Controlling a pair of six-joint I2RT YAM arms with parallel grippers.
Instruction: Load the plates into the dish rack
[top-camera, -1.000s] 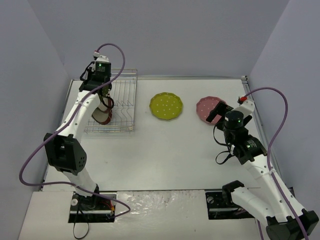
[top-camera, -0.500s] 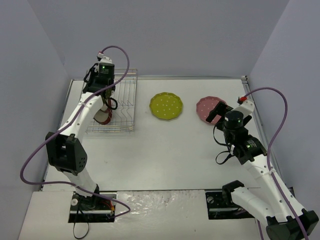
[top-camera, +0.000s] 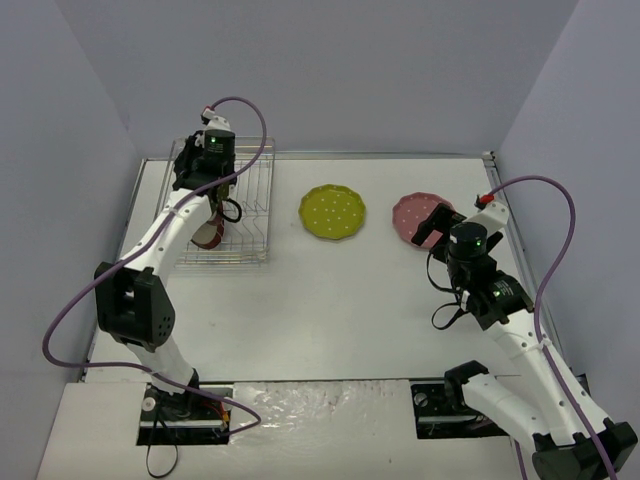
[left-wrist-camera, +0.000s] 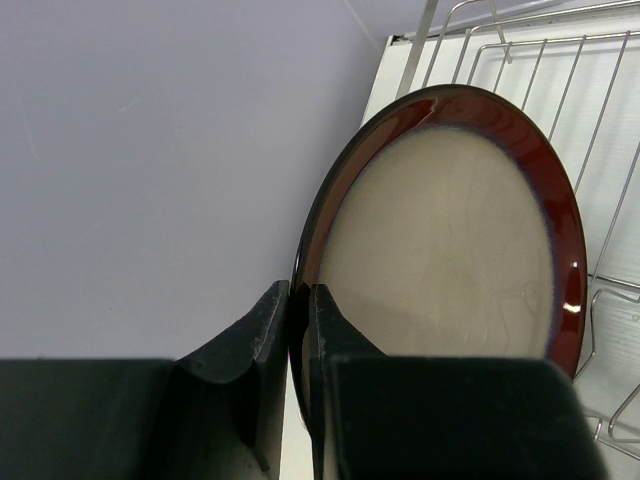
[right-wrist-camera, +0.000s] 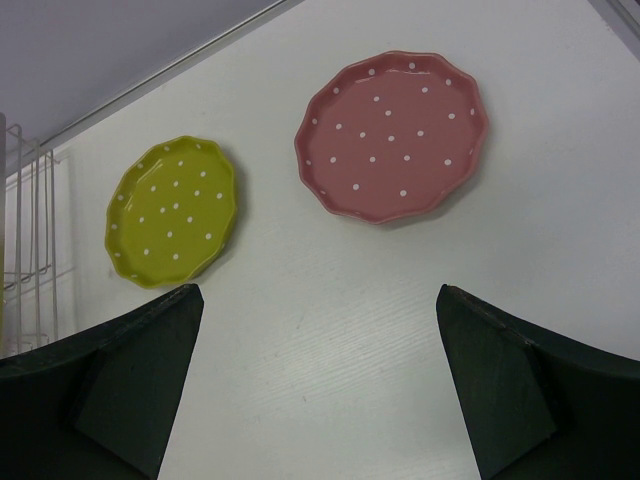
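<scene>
My left gripper (left-wrist-camera: 300, 300) is shut on the rim of a large plate (left-wrist-camera: 450, 240) with a dark red-brown rim and beige centre. It holds the plate on edge over the silver wire dish rack (left-wrist-camera: 560, 60). In the top view the left gripper (top-camera: 212, 195) hangs over the rack (top-camera: 250, 215), with the red-brown plate (top-camera: 208, 235) below it. I cannot make out a second red-brown plate. My right gripper (right-wrist-camera: 318, 295) is open and empty, above the table just short of the pink dotted plate (right-wrist-camera: 392, 135). The yellow-green dotted plate (right-wrist-camera: 172, 212) lies to its left.
In the top view the yellow-green plate (top-camera: 333, 212) and the pink plate (top-camera: 410, 212) lie flat at the back middle and back right. My right gripper (top-camera: 435, 222) covers the pink plate's near edge. Walls close in the left, back and right.
My left gripper has turned a little with the red-brown plate, over the rack. The right arm has not moved.
</scene>
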